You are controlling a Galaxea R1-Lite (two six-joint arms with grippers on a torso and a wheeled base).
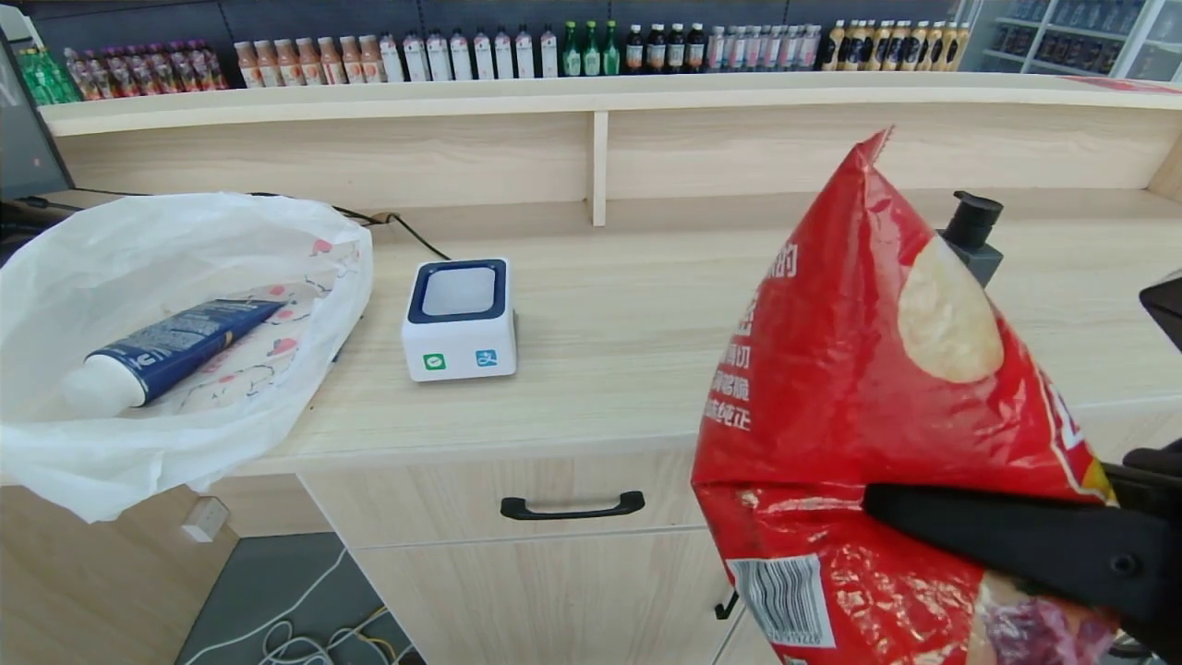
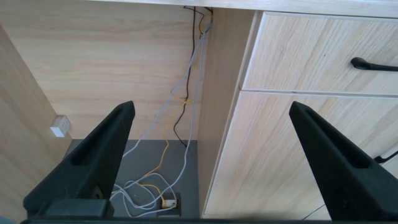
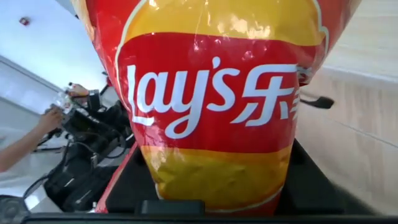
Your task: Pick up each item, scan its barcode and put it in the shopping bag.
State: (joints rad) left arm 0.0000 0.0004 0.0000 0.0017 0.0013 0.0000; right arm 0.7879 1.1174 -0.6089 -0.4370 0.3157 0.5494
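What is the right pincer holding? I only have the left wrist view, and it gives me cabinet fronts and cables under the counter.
Observer: The right pincer is shut on a red chip bag, held up clear of the counter.
Operator: Where is the barcode on it?
Observer: The barcode is low on the bag, turned toward the head camera. The scanner stands apart on the counter, to the robot's left of the bag.
Operator: Is anything in the shopping bag?
Observer: A blue tube lies in the white shopping bag, at the counter's left end.
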